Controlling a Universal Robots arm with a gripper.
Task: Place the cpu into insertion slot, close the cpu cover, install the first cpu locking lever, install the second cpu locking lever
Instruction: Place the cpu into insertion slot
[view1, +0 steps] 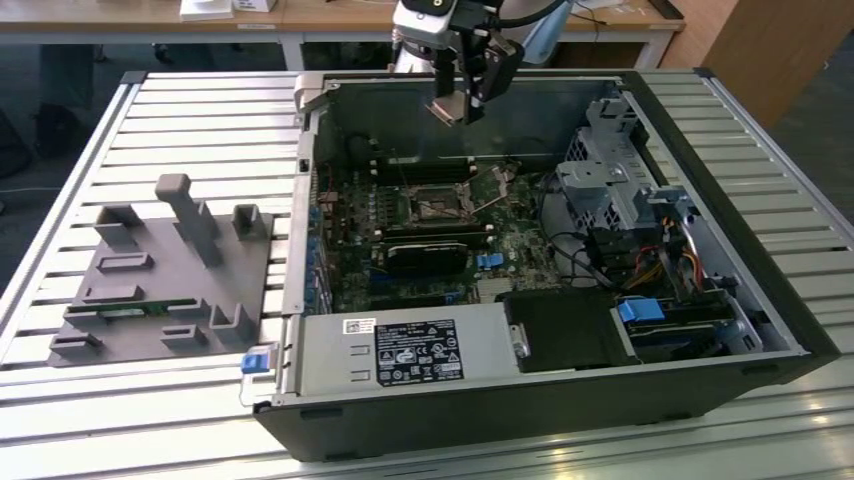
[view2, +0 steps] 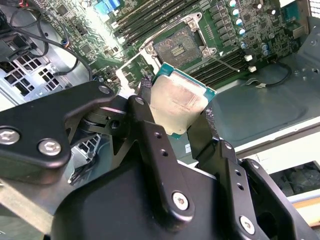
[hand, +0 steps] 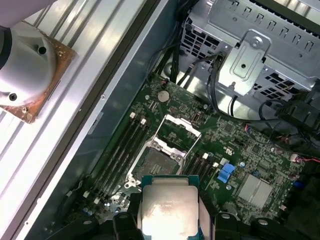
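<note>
The gripper (view1: 459, 103) hangs over the open case (view1: 534, 420), fingers (view2: 150, 125) clamped on the edges of the cpu (view2: 180, 105), likely to leave its underside free for the insertion slot (view2: 177, 46) below

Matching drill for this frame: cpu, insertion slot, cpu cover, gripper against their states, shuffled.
1. cpu
2. insertion slot
3. cpu cover
4. gripper

A. swung up, open
B. shut on the cpu
C. held in the air, not seated
D. empty, uncovered

Pairs: 1-C, 2-D, 3-A, 4-B
</note>
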